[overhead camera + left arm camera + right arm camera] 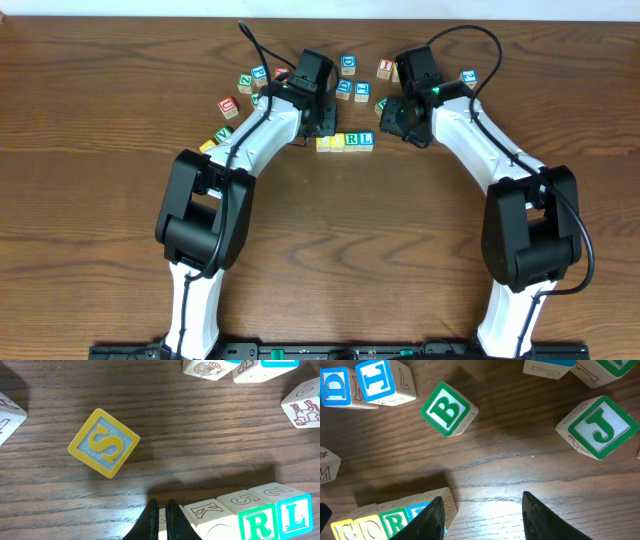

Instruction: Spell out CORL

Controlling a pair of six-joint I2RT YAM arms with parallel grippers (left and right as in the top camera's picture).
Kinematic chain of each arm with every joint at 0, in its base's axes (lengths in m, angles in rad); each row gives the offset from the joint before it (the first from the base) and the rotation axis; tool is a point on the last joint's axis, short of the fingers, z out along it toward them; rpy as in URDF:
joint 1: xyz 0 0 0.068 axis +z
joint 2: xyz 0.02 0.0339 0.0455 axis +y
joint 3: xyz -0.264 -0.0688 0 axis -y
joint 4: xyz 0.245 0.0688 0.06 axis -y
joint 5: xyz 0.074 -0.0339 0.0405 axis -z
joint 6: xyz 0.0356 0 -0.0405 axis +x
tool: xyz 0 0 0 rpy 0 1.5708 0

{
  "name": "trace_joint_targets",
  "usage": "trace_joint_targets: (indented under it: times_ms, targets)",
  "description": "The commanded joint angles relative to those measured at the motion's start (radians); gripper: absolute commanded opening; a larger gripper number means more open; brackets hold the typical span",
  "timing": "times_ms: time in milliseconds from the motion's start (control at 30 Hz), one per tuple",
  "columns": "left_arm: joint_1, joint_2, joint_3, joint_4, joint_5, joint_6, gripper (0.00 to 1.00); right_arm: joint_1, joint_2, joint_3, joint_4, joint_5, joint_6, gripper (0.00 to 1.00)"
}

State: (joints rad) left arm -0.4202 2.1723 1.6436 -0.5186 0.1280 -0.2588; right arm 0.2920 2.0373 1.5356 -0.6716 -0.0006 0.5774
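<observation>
- The four task cubes sit in a row on the wooden table [110, 130], between the two arms. They read C cube [323, 143], O cube [338, 142], R cube [352, 140], L cube [366, 139], sides touching or nearly so. I judge the word spelled, with only tidying and pulling clear left.
- The left gripper [160, 519] has its fingers pressed together with nothing between them. Its tips stand at the C end of the row and hide most of that cube in the left wrist view. I cannot tell whether they touch it.
- The right gripper [482, 516] is about half spread and empty. One finger [432, 519] overlaps the L end of the row in its wrist view, and the other stands over bare wood.
- Risk: a sideways or forward drift of the left tips would shove the C cube, skewing or breaking the line.
- Risk: if the right fingers close or swing toward the row, the near finger could knock the L cube away or twist it.
- Risk: a low retreat could drag loose neighbours such as the S cube [103, 442] or the green B cube [447, 408] toward the word. Lifting straight up first looks safest.
</observation>
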Motion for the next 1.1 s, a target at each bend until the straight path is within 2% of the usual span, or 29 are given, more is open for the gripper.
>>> trace_joint_targets:
  times_ms: [0, 1067]
  targets:
    - [-0.004, 0.032, -0.006, 0.002, -0.01, -0.001, 0.08, -0.003, -0.019, -0.01, -0.001, 0.017, 0.013, 0.45]
    - [-0.019, 0.033, -0.006, -0.007, -0.01, -0.001, 0.07, -0.003, -0.019, -0.01, 0.001, 0.018, 0.013, 0.46]
